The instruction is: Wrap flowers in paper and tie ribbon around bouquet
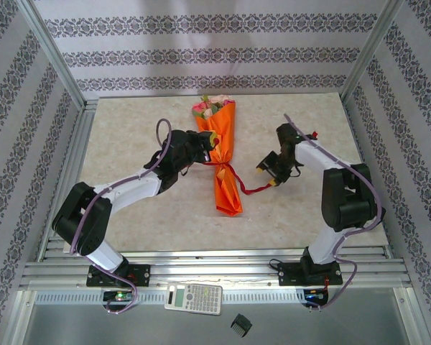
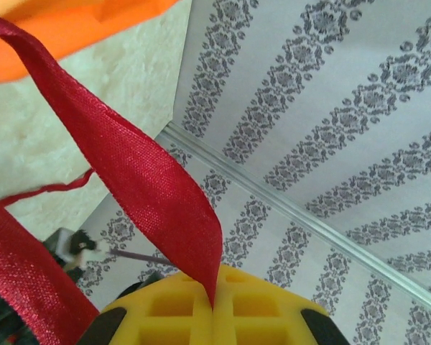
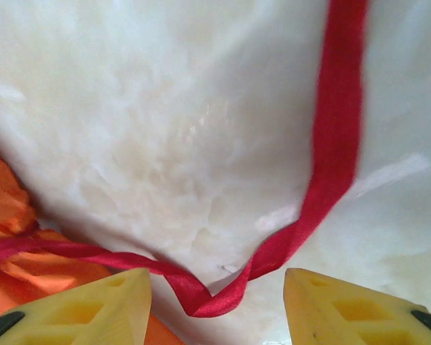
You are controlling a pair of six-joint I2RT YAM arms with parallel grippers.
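Cream marble-look tabletop (image 1: pixel 129 122), evenly lit. White wallpapered walls (image 1: pixel 215 50) with grey ornamental stripes rise behind and beside it. Silver aluminium rails (image 1: pixel 215 272) run along its near edge.

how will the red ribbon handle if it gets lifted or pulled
Probably very floppy: the ribbon lies in a loose, twisted curve on the table. Likely light and thin, pinched flat in the left gripper, so it should drape rather than hold shape. Its slight sheen suggests it might slip from a loose grip.
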